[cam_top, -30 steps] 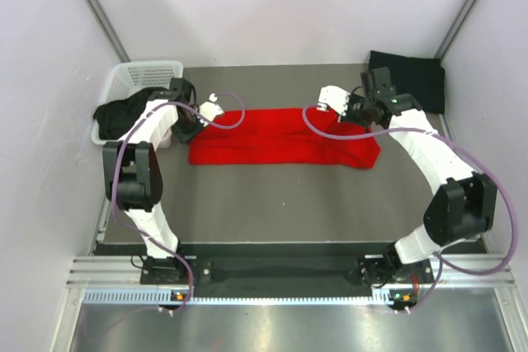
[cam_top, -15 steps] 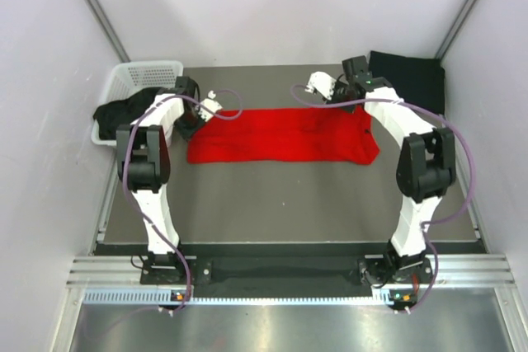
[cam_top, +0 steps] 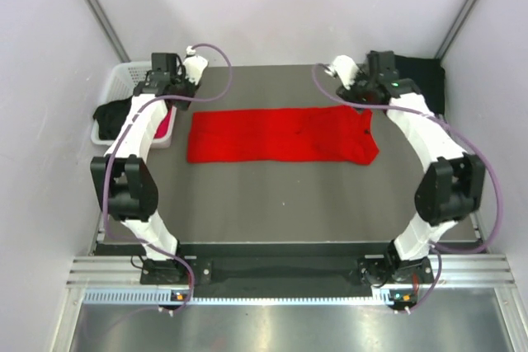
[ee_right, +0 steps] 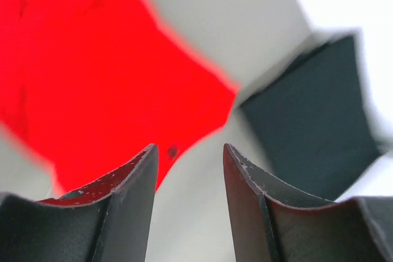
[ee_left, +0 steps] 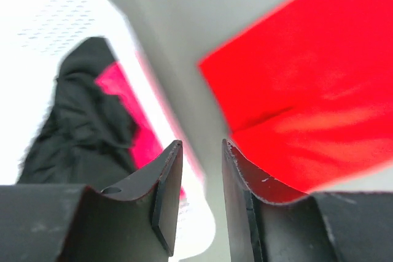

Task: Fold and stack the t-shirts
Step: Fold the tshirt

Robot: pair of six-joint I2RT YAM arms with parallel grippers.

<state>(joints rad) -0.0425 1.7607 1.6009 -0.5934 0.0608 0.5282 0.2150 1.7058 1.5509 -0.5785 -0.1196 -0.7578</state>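
Centrally, red t-shirt [cam_top: 280, 133]: lay flat mid-table as a folded strip, probably set for another fold.
Long axis: ran left to right, one end toward each arm.
Left gripper [ee_left: 201, 145]: narrowly parted, empty, hovered near the left end by the basket [cam_top: 132, 72].
Right gripper [ee_right: 190, 148]: parted, empty, hovered near the right end by the folded black t-shirt [cam_top: 417, 80].

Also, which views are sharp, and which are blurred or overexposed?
Top external: sharp and evenly lit, the red t-shirt crisp. Left wrist: only the left gripper's fingers are sharp; the basket is blurred and washed out to white. Right wrist: the right gripper's fingers sharp, the black t-shirt soft, the upper right corner overexposed.
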